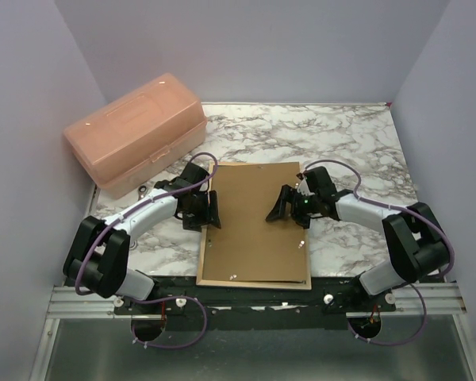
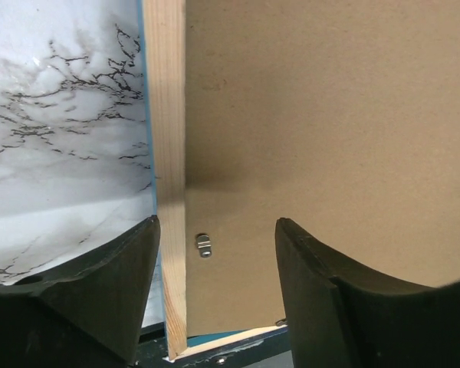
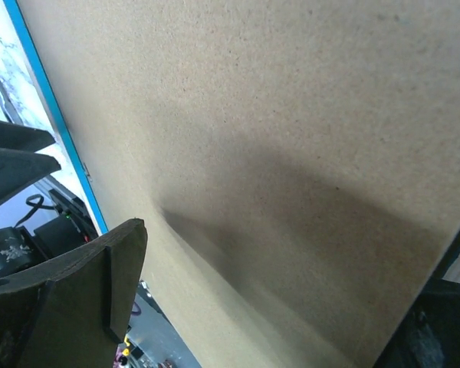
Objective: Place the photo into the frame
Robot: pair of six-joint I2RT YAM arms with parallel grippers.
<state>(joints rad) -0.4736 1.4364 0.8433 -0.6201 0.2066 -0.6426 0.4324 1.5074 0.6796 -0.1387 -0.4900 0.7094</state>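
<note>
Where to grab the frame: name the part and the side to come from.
Its left long rail, from above with the left end effector. The frame lies flat, face down; that thin wooden rail has the table outside it and the backing board inside, so open jaws can probably straddle it.

This is looking like a robotics lab, a closed test cell set up for recording. Plain pale walls [image 1: 254, 48] are boxing in a table [image 1: 357, 143] on three sides, and its top is wearing a marble-print covering. A left arm [image 1: 139, 216] and a right arm [image 1: 365, 210] are sitting bolted to metal rails [image 1: 79, 300] along the near edge. Purple cables [image 1: 174, 347] are looping loose below their bases. A frame [image 2: 169, 153] and a pink plastic box [image 1: 135, 135] are lying on the table under flat, even light.
</note>
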